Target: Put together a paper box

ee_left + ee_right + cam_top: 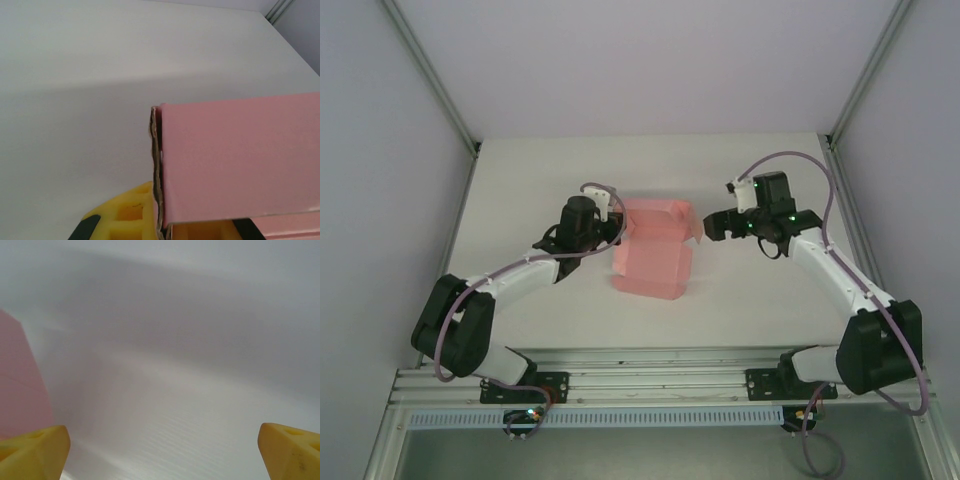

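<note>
Top view: the paper box [653,250] is held up above mid tabletop [520,180], its long side running away from the arms. The left fingers [616,230] are touching its left edge. The right fingers [713,226] are hovering just beside its right edge.
Left wrist: the left fingers [125,220] are clamping a pink wall.
Right wrist: the right fingers [35,450] are standing wide apart, with the box on their left.

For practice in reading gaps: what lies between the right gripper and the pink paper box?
Only bare table separates the right gripper from the paper box, seen in the top view.
</note>
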